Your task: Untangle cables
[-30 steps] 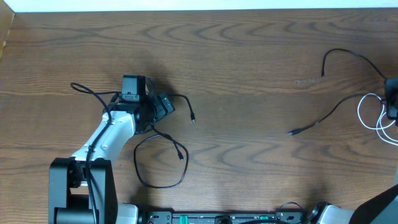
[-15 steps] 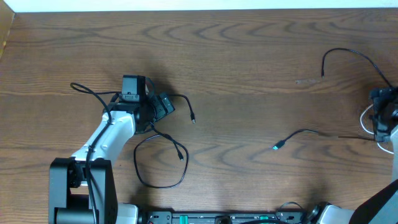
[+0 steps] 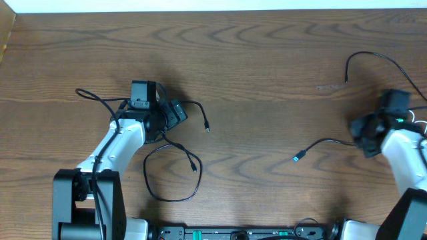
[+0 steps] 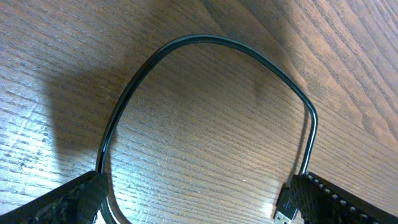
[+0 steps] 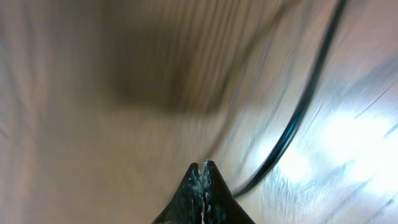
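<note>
A long black cable [image 3: 175, 198] lies at the left in a loop. One of its ends [image 3: 207, 128] lies just past my left gripper [image 3: 175, 115]. In the left wrist view that gripper [image 4: 199, 211] is open, and an arc of the black cable [image 4: 205, 39] and its plug [image 4: 283, 211] lie between the fingers. At the right, another black cable [image 3: 323, 141] ends in a plug [image 3: 297, 158]. My right gripper [image 3: 363, 130] is by that cable. Its tips [image 5: 203, 167] are shut, with the black cable [image 5: 298, 118] blurred beside them. A bit of white cable [image 3: 419, 115] shows behind the arm.
The wooden table [image 3: 267, 60] reaches a pale edge at the top. A black cable end [image 3: 347, 79] arcs at the upper right. The arms' bases [image 3: 87, 207] stand along the front edge.
My right arm has swung in from the right edge toward the middle. The right black cable's plug end has shifted left and nearer. The white cable is mostly hidden now. The left arm is still.
</note>
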{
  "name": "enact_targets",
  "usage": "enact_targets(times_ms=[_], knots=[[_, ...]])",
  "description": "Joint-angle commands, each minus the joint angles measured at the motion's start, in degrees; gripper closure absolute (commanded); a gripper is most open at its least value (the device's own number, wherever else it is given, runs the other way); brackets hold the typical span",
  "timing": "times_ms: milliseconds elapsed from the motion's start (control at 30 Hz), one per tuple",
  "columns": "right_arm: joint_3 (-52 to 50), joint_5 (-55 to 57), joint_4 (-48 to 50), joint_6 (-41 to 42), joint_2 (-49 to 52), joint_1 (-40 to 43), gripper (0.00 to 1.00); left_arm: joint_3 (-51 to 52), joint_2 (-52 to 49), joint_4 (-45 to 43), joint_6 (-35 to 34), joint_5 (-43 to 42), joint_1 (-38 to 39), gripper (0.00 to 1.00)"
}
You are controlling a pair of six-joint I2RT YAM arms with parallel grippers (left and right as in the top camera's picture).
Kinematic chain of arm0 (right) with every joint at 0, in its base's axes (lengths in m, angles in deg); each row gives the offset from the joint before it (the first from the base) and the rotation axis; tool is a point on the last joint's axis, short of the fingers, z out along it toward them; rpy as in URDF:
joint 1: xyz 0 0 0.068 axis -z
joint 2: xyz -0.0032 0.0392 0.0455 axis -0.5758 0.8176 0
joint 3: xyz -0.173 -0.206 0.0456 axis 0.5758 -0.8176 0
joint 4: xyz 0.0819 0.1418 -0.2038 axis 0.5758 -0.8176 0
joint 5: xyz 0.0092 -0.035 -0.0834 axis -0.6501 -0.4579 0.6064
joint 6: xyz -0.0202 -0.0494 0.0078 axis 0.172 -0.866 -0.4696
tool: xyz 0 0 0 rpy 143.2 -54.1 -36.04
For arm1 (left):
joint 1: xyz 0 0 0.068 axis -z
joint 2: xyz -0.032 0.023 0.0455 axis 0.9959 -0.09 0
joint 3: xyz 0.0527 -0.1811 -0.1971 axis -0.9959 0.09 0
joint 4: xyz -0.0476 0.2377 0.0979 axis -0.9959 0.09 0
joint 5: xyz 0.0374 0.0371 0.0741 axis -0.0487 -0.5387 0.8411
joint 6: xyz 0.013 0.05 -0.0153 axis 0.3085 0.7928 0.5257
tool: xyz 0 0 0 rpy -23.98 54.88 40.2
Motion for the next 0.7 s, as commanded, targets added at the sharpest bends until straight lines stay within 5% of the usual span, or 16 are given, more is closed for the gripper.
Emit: enact_targets(times_ms=[0, 667], knots=[[-3.0, -0.3, 0.0, -2.1, 0.0, -5.7, 0.99, -0.6, 0.6, 0.2, 0.4, 0.6, -0.2, 0.02], [-7.1, -3.0, -0.4, -9.4, 0.0, -26.0, 0.99, -0.6, 0.6, 0.2, 0.4, 0.6, -0.2, 0.02]])
